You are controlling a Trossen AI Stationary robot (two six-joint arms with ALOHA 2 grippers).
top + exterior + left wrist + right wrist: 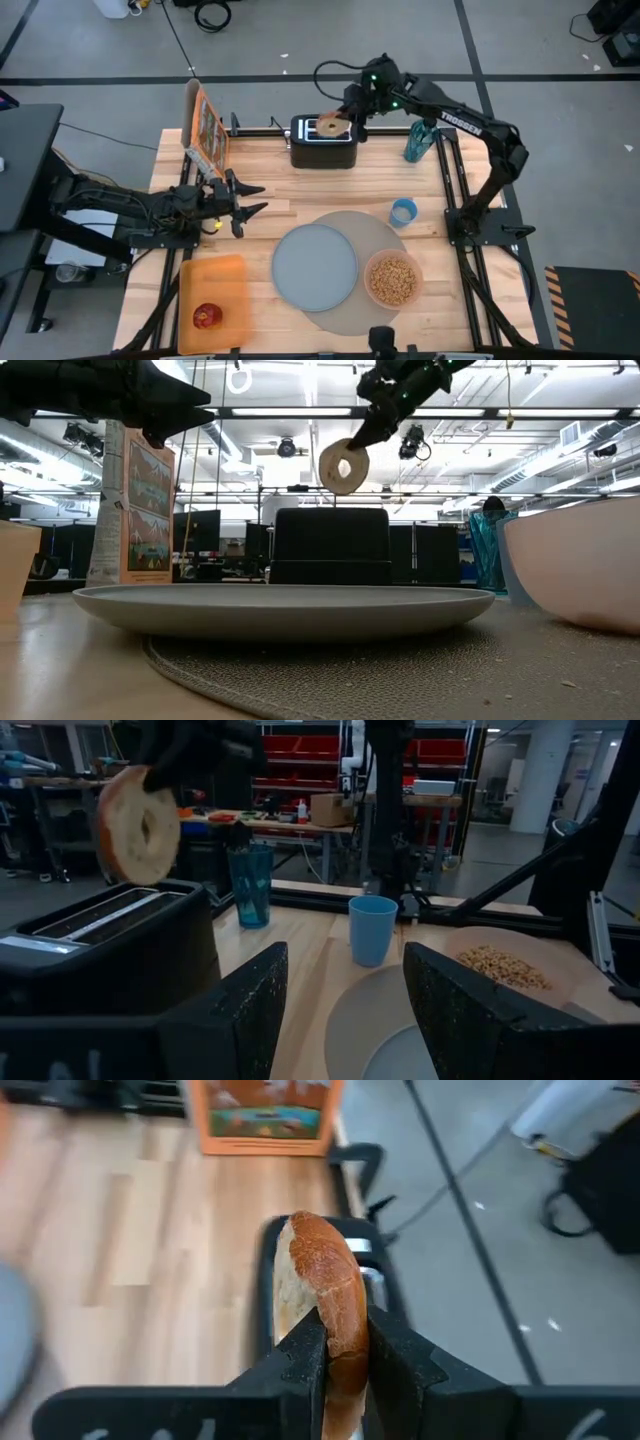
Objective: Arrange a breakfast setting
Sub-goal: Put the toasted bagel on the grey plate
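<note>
Right now the right gripper [345, 113] pinches a toasted bagel half [331, 127] by its edge, holding it upright in the air just above the black toaster [323, 142] at twelve o'clock on the table. The grip catches only a narrow strip of crust, so the bagel could swivel or slip free during the carry and fall back onto the toaster or the wood. Its likely target, the blue-grey plate [314, 266], lies on the round grey mat [385, 240] at six o'clock, with the cereal bowl [392, 279] and blue cup [403, 211] close enough to be clipped. The left gripper [243, 202] hovers at nine o'clock, fingers spread and empty.
</note>
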